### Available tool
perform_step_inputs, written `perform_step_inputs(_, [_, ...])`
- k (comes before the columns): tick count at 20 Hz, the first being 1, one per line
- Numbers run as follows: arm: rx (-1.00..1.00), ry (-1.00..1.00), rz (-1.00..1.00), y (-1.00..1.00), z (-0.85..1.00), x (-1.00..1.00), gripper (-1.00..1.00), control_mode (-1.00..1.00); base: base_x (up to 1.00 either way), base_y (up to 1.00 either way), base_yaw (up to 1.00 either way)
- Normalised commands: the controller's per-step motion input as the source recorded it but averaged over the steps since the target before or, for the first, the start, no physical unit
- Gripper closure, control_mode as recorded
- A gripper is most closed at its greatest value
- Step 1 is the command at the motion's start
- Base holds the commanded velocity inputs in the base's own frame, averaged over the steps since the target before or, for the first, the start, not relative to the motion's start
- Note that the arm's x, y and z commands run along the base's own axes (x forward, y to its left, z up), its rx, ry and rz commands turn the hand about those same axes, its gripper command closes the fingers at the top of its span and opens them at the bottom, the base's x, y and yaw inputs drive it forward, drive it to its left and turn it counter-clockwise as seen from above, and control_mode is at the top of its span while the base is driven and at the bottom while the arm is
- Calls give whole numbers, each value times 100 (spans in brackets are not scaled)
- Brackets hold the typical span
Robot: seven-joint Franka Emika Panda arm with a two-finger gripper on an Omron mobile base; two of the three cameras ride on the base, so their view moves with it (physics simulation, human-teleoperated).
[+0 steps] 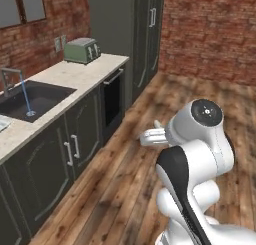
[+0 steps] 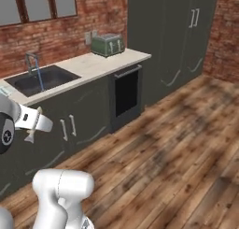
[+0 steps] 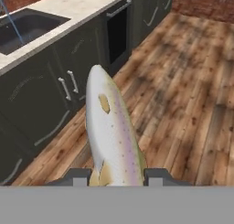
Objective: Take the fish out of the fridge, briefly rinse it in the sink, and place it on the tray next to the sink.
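the gripper (image 3: 117, 175) is clamped around the fish's (image 3: 109, 131) middle, but a swing toward the running sink (image 1: 35, 99) could shake it loose.

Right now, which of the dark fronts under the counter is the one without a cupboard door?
The oven, the black glass panel with a horizontal bar handle, below the counter end near the toaster. The cupboard doors beside it have vertical handles and curved mouldings.

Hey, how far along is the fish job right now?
Done: the fish is out of the fridge, clamped in the pincer over the wood floor. In hand: carrying it toward the sink, where water already runs from the faucet. Left: the rinse, then setting it on the tray beside the basin.
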Motion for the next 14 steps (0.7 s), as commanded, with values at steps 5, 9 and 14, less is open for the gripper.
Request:
perform_step_inputs(5, [0, 0, 0, 0, 0, 0, 100, 100, 100, -41, 4])
perform_step_inputs(9, [0, 0, 0, 0, 0, 0, 100, 100, 100, -29, 27])
perform_step_inputs(14, [0, 0, 0, 0, 0, 0, 100, 100, 100, -15, 49])
